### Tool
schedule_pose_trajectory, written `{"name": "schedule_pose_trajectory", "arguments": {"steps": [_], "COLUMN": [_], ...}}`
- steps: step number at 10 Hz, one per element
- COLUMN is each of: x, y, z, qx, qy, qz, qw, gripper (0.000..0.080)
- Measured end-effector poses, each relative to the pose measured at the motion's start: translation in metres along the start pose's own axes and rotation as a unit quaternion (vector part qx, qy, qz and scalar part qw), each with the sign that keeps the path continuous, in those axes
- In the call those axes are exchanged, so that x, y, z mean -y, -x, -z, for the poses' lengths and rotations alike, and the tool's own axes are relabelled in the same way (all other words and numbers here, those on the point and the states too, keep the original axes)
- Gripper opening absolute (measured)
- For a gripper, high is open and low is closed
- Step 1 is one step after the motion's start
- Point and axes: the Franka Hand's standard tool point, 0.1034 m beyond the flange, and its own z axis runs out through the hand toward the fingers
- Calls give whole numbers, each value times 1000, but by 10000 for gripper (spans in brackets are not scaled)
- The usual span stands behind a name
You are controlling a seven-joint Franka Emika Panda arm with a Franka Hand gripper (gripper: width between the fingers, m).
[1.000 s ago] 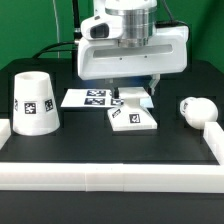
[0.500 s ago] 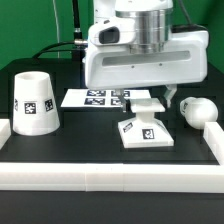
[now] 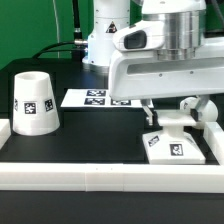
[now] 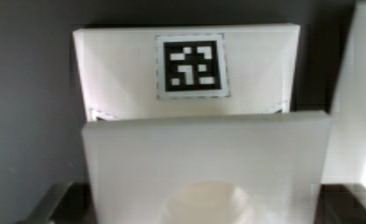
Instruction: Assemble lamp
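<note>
At lower right of the exterior view, the claw (image 3: 168, 118) is clamped on the lamp base (image 3: 190, 152), close to the white front rail (image 3: 90, 176). Its black-and-white tag (image 3: 171, 150) is small there and larger in the wrist view (image 4: 194, 66). Only the exterior view shows the shade (image 3: 33, 100) at left with 3 tags, the marker board (image 3: 95, 98) and the bulb piece (image 3: 207, 110). The black counter (image 3: 90, 135) lies open at centre.

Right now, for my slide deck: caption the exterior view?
End effector grips the lamp base; the shade stands apart at the exterior view's left.
</note>
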Motion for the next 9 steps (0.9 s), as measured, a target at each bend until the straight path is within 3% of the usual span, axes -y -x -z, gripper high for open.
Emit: {"name": "schedule_pose_trajectory", "arguments": {"steps": [4,8,9], "x": [6,14,14], "y": [-35,-40,-40], "z": [-3,-3,-3], "qx": [-29,-29,-29], "qy": [-4,-6,-6], "qz": [10,10,10], "qw": [1000,1000,1000], "gripper": [534,534,606]}}
